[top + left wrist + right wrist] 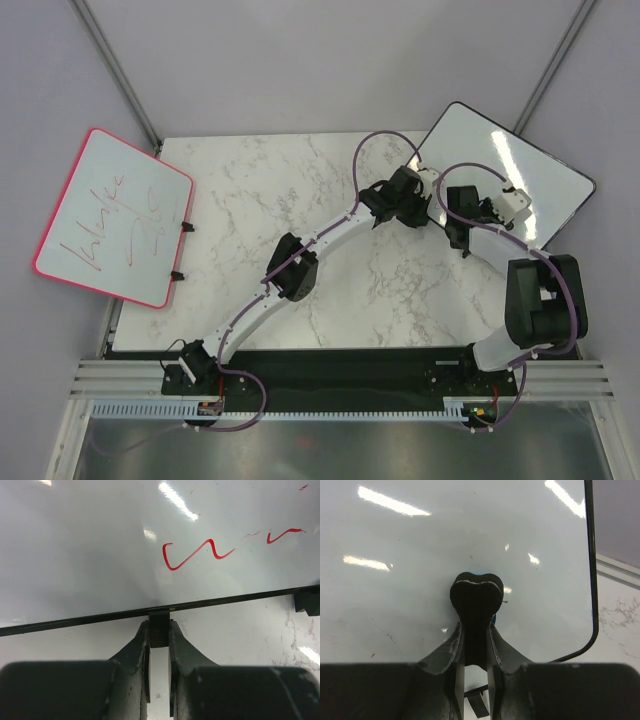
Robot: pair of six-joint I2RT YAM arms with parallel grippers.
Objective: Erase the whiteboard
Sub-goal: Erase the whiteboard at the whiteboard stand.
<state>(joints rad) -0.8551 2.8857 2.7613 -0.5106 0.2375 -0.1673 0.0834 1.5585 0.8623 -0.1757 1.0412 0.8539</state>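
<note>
Presently left fingers [140, 650] pinch a black tab [159, 626] on the whiteboard [100, 555] edge; right fingers [450, 649] clamp what seems an eraser [476, 596].

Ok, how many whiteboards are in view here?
2: the black-framed whiteboard at the far right of the table, and a pink-framed whiteboard with red scribbles overhanging its left edge.

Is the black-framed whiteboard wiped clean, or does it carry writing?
Not clean: red strokes show on the whiteboard near the left claw.

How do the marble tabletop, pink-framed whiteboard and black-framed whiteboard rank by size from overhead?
Largest: the white marble tabletop. Then the pink-framed whiteboard and the black-framed whiteboard look nearly alike; arms hide part of the latter, so unranked.
</note>
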